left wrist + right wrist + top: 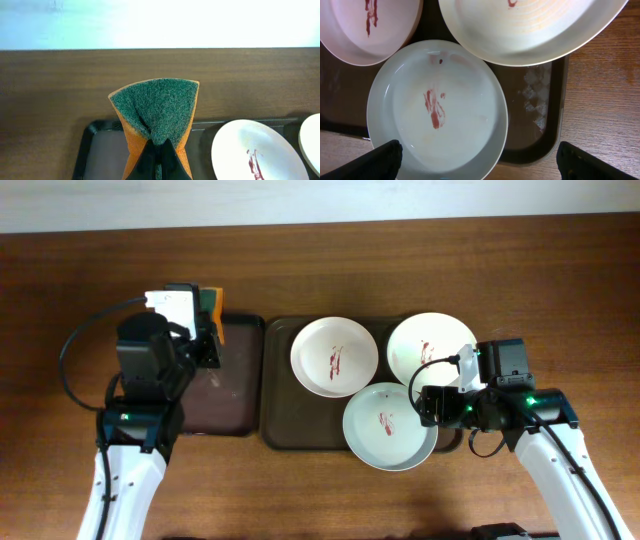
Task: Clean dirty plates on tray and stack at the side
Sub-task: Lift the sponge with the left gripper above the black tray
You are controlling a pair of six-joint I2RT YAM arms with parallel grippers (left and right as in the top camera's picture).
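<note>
though wide open, right gripper (428,406) at right rim of near plate (385,428)

Even indoor light, overhead view sharp, shadows soft. Left wrist view: wall (160,22) blown out white-blue, sponge (155,107) crisp. Right wrist view: front plate (470,115) sharp with faint sheen; my right fingertips (382,160) dark, slightly blurred at bottom corners.
</note>
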